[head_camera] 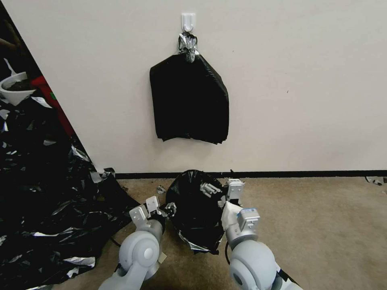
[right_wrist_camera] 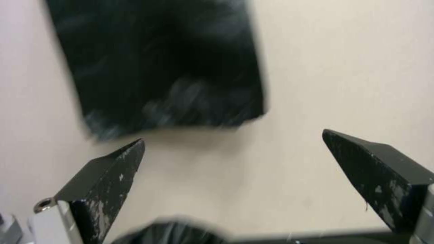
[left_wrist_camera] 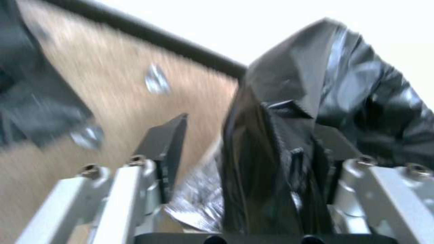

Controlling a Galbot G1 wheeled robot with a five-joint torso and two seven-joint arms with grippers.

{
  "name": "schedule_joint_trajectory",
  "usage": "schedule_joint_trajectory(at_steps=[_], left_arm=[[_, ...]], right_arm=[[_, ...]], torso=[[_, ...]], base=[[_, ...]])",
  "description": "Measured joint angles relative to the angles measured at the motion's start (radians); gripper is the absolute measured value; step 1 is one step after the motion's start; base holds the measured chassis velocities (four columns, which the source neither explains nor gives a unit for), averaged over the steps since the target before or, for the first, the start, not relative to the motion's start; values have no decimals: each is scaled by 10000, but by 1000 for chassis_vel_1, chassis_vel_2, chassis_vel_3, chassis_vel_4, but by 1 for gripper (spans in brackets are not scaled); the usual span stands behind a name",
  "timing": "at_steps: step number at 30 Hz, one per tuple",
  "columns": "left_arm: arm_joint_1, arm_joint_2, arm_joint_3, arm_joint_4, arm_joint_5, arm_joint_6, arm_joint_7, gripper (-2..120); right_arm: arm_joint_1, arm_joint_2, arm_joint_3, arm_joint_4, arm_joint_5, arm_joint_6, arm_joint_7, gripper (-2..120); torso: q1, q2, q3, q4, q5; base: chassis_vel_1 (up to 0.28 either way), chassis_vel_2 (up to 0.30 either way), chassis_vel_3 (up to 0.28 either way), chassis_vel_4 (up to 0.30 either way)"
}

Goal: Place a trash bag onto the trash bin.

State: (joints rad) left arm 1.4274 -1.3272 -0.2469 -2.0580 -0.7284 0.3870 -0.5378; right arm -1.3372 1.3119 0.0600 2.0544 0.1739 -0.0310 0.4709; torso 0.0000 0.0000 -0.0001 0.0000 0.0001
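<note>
The trash bag [head_camera: 196,211], thin glossy black film, stands as a rounded mound on the carpet at the foot of the wall; the trash bin is hidden. My left gripper [head_camera: 171,209] is at the bag's left side. In the left wrist view, this left gripper [left_wrist_camera: 253,125] is open, with a fold of the trash bag [left_wrist_camera: 271,152] standing between its fingers. My right gripper [head_camera: 210,188] hovers over the bag's upper right part. The right wrist view shows the right gripper [right_wrist_camera: 233,135] open and holding nothing, aimed at the wall.
A thick stack of black bags [head_camera: 188,100] hangs from a white wall hook [head_camera: 188,21] above the bag. A heap of black plastic sheets [head_camera: 44,193] covers the floor at left, with a white pot [head_camera: 16,90] behind it. Bare carpet [head_camera: 314,225] lies to the right.
</note>
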Motion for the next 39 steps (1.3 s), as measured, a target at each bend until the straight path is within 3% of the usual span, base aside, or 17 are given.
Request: schedule_joint_trajectory(at_steps=[2, 5, 7, 9, 13, 17, 18, 19, 20, 23, 25, 28, 39], left_arm=[[133, 51, -10, -35, 444, -314, 217, 65], [493, 277, -236, -96, 2214, -1876, 1435, 80], [514, 308, -284, -96, 2388, -2156, 1660, 82], [510, 439, -473, -89, 2823, -3226, 2446, 93], [513, 527, -497, -209, 2524, -3327, 2830, 99], [466, 461, -738, -224, 2523, -3889, 3288, 100], [304, 481, -1246, -245, 2888, -4383, 3912, 100], [304, 481, -1246, -245, 2888, -4383, 3912, 100], [98, 644, -1798, -250, 3173, -4711, 4546, 100], [-71, 881, -2360, -310, 3197, -4805, 5104, 100], [-330, 1193, -3257, -388, 2945, -4856, 5681, 100], [-386, 1313, -3650, -416, 2796, -4812, 5911, 100], [-389, 1326, -3687, -417, 2739, -4735, 5933, 100]], right_arm=[[-42, 39, 204, -50, -154, 204, -15, 100], [-448, 152, 995, 139, -457, 548, -285, 100], [-523, 177, 1102, 196, -480, 590, -320, 100], [-848, 281, 1557, 468, -592, 702, -447, 100], [-1097, 338, 1851, 674, -718, 782, -511, 100], [-1311, 357, 2059, 839, -902, 910, -605, 100], [-1497, 354, 2228, 974, -1090, 1047, -748, 100], [-1497, 354, 2228, 974, -1090, 1047, -748, 100], [-1694, 357, 2467, 1092, -1402, 1277, -999, 100], [-1865, 406, 2738, 1181, -1697, 1502, -1376, 100], [-2022, 563, 3331, 1338, -1957, 1750, -2003, 100], [-2136, 708, 3702, 1429, -2108, 1860, -2396, 100], [-2145, 732, 3743, 1442, -2120, 1869, -2467, 100]], torso=[[0, 0, 0, 2, 0], [0, 0, 0, 0, 0], [0, 0, 0, 0, -1], [0, 0, 0, -1, 0], [0, 0, 0, -1, 0], [0, 0, 0, 0, -2], [0, 0, 1, 0, -1], [0, 0, 1, 0, -1], [0, 0, 1, 0, -3], [0, 0, 1, -1, -1], [0, 0, 1, 0, -1], [0, 0, 1, 0, -1], [0, 0, 1, 0, -1]], base=[[0, 0, 0, 0], [0, 0, 0, 0], [0, 0, 0, 0], [0, 0, 0, 0], [0, 0, 0, 0], [0, 0, 0, 0], [0, 0, 0, 0], [0, 0, 0, 0], [0, 0, 0, 0], [0, 0, 0, 0], [0, 0, 0, 0], [0, 0, 0, 0], [0, 0, 0, 0]])
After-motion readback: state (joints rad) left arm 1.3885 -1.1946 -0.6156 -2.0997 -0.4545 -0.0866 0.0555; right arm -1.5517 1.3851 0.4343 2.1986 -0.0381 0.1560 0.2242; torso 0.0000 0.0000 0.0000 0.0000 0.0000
